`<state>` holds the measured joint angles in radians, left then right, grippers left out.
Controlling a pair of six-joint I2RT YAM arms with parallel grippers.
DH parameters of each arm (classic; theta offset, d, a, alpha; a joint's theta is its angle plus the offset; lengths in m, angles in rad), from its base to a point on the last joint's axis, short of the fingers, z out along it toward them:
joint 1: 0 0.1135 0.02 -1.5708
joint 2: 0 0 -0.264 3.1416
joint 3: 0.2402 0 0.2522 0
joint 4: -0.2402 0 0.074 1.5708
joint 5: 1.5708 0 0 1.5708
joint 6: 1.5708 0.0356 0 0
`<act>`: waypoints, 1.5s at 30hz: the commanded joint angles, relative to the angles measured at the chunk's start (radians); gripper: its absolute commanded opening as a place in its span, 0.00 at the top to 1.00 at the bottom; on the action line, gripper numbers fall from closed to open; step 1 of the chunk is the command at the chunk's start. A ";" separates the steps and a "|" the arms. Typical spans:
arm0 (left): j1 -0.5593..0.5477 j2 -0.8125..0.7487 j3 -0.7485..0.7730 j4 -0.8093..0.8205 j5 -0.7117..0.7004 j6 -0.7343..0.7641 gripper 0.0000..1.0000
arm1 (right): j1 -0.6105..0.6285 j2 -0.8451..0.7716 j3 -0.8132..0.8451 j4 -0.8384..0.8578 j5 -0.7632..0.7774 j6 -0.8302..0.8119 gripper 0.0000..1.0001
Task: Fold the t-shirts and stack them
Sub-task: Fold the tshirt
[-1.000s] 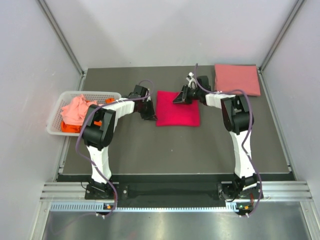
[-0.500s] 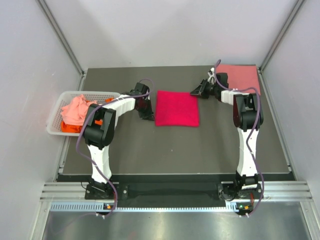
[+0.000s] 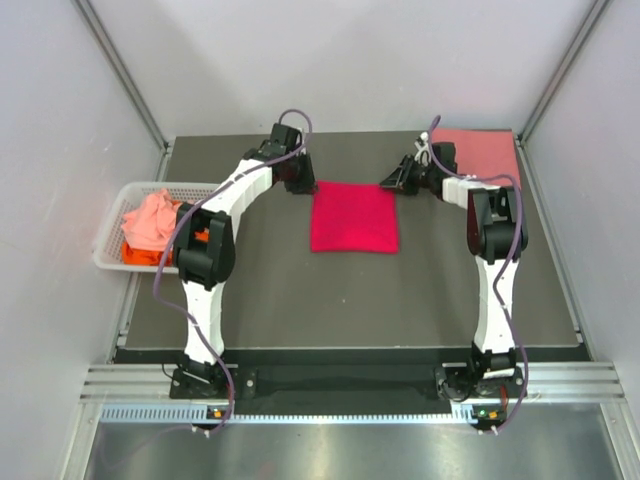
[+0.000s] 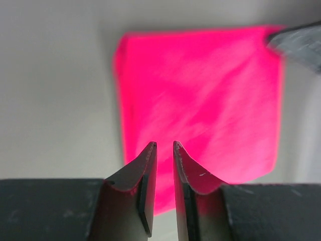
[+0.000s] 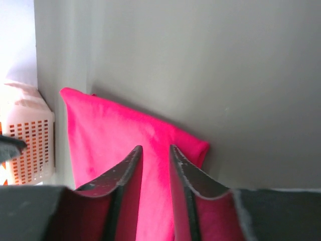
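While magenta tee, salmon tee lie folded apart, maybe 2 unfolded tees fill basket; L claw, R claw ajar, empty.

Magenta t-shirt and salmon t-shirt soft matt cloth; basket white slotted plastic; table dark, matt, smooth.

The dark table holds a folded red shirt in the middle, a pink shirt in the far right corner, and a white basket at the left edge.
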<state>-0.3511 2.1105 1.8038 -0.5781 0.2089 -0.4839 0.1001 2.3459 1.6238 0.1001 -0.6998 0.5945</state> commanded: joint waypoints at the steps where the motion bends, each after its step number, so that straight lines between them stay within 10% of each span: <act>1: 0.006 0.083 0.086 0.101 0.101 0.013 0.76 | -0.013 -0.135 -0.008 -0.037 0.022 -0.068 0.71; 12: 0.041 0.308 0.267 0.193 0.064 0.022 0.76 | -0.002 -0.232 -0.033 -0.270 0.138 -0.260 0.47; 28: 0.095 0.257 0.374 0.126 0.153 0.005 0.73 | 0.042 -0.178 0.005 -0.353 0.209 -0.309 0.43; 45: 0.014 -0.359 -0.222 -0.084 0.222 0.159 0.68 | 0.096 -0.143 -0.007 -0.439 0.282 -0.403 0.46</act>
<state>-0.3149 1.7973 1.6218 -0.5903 0.3981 -0.3824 0.1730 2.1872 1.5993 -0.3000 -0.4435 0.2314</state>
